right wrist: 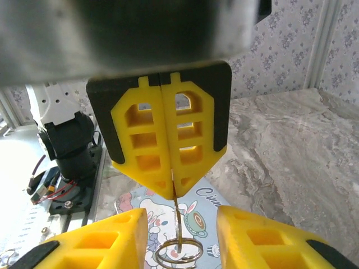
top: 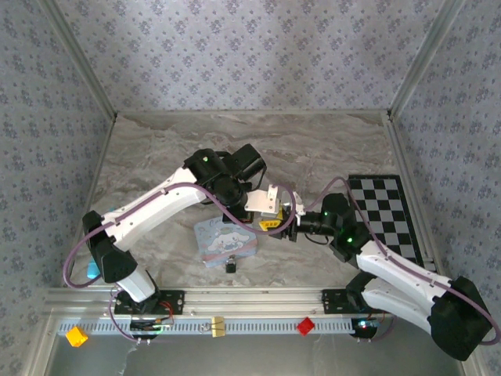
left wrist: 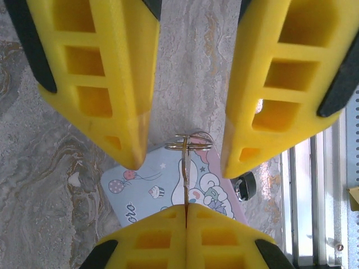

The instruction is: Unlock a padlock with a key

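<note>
My left gripper [left wrist: 186,206] is shut on the blade of a thin brass key [left wrist: 185,179], which points away from it and ends in a wire ring [left wrist: 189,143]. In the right wrist view the key [right wrist: 176,218] hangs from the left gripper [right wrist: 171,193] down to the ring [right wrist: 178,253]. My right gripper [right wrist: 180,213] is open, one yellow finger [right wrist: 101,241] on each side of the ring, not touching it. Both grippers meet above the light-blue cartoon tin [top: 223,241]. The small dark padlock [top: 232,265] lies on the table just beyond the tin's near edge; the left wrist view shows the padlock [left wrist: 245,186] too.
A black-and-white checkered mat [top: 387,215] lies at the right of the marble table. The front rail [top: 258,298] carries a yellow block [top: 76,336], a tan clip [top: 217,326] and a red block [top: 304,326]. Papered walls close off the back and both sides.
</note>
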Tool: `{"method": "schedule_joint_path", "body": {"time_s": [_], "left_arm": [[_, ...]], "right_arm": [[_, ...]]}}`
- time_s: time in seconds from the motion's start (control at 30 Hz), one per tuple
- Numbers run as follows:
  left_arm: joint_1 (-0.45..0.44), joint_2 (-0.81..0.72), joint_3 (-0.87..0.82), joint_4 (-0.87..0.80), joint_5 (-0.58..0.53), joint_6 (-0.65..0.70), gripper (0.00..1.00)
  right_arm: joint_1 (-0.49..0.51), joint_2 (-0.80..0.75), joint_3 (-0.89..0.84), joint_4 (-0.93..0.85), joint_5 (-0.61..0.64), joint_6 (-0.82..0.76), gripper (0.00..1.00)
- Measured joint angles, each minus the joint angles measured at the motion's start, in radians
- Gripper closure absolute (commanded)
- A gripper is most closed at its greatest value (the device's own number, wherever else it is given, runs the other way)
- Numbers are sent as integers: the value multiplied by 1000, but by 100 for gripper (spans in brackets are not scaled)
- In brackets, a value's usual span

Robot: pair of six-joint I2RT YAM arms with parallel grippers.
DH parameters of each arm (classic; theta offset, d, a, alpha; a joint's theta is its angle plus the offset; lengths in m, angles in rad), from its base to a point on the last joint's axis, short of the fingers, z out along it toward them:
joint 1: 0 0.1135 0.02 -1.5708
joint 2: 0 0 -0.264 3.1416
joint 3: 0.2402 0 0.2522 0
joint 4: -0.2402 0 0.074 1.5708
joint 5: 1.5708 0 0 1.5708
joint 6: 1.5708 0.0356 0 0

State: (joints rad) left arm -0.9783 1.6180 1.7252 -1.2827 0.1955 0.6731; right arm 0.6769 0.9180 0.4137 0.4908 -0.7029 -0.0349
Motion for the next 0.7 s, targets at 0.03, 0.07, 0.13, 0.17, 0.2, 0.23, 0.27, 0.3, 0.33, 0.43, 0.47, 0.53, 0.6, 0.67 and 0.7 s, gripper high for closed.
{"method": "schedule_joint_path", "body": {"time_s": [0.03,0.07,0.13,0.17,0.2,0.23,0.27,0.3,0.33,0.43,0.47,0.53,0.6,0.67,0.7], "left_arm": [[0,0,0,0,0,0,100],[0,0,0,0,0,0,100],[0,0,0,1,0,0,100],[0,0,0,1,0,0,100],[0,0,0,2,0,0,100],[0,-1,0,2,0,0,100],[0,-1,-1,3,0,0,100],[0,-1,-2,3,0,0,100],[0,-1,-3,3,0,0,100],[0,-2,-8,4,0,1,100],[0,-2,-10,5,0,0,100],[0,-4,-13,7,0,0,100],[0,-6,-16,10,-1,0,100],[0,-8,-19,18,-1,1,100],[0,-10,-21,22,-1,1,100]], "right_arm": [[0,3,0,1,0,0,67],[0,7,0,1,0,0,67],[0,14,0,0,0,0,64],[0,15,0,-1,0,-1,64],[0,16,0,-1,0,-1,64],[0,15,0,-1,0,-1,65],[0,15,0,-1,0,-2,67],[0,15,0,-1,1,-3,69],[0,15,0,-1,1,-3,71],[0,15,0,-2,2,-3,78],[0,15,0,-4,2,-3,79],[0,16,0,-7,3,-5,77],[0,16,0,-9,3,-8,76],[0,16,0,-11,3,-8,76],[0,16,0,-11,3,-8,76]]}}
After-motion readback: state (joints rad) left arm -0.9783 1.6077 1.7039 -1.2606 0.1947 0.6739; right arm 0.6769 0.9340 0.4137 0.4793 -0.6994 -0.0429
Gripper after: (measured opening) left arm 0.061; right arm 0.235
